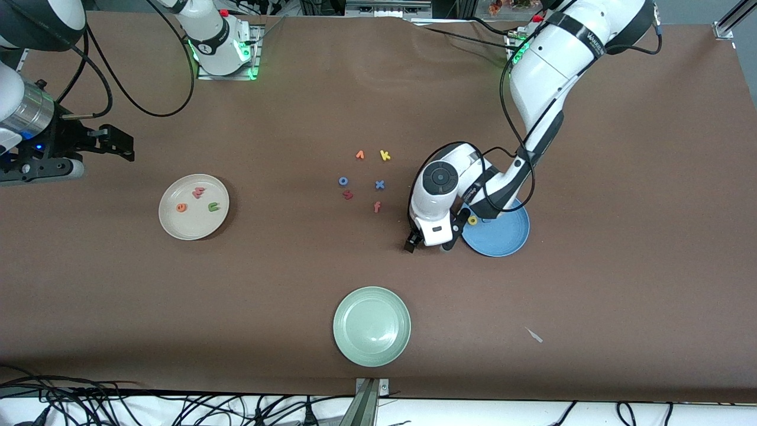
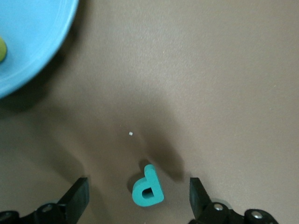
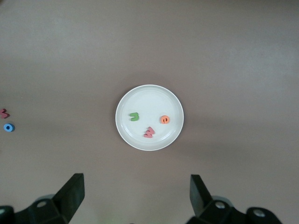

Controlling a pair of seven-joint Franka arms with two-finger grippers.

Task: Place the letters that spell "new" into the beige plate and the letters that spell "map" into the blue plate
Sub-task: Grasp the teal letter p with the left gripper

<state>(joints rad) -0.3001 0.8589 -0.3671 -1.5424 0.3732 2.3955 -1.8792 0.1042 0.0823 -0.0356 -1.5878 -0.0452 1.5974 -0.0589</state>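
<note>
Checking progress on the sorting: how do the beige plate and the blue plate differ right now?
The beige plate holds three letters; the blue plate shows a yellow letter and a blue letter. The beige plate lies uncovered toward the right arm's end; the left arm partly covers the blue plate. Both are round and shallow.

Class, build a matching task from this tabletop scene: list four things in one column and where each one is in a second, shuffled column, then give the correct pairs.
Things
1. teal p
2. orange e
3. yellow a
4. left gripper

Places
A. in the blue plate
B. on the bare table beside the blue plate
C. open, its fingers either side of the teal p
D. in the beige plate

Pairs: 1-B, 2-D, 3-A, 4-C
</note>
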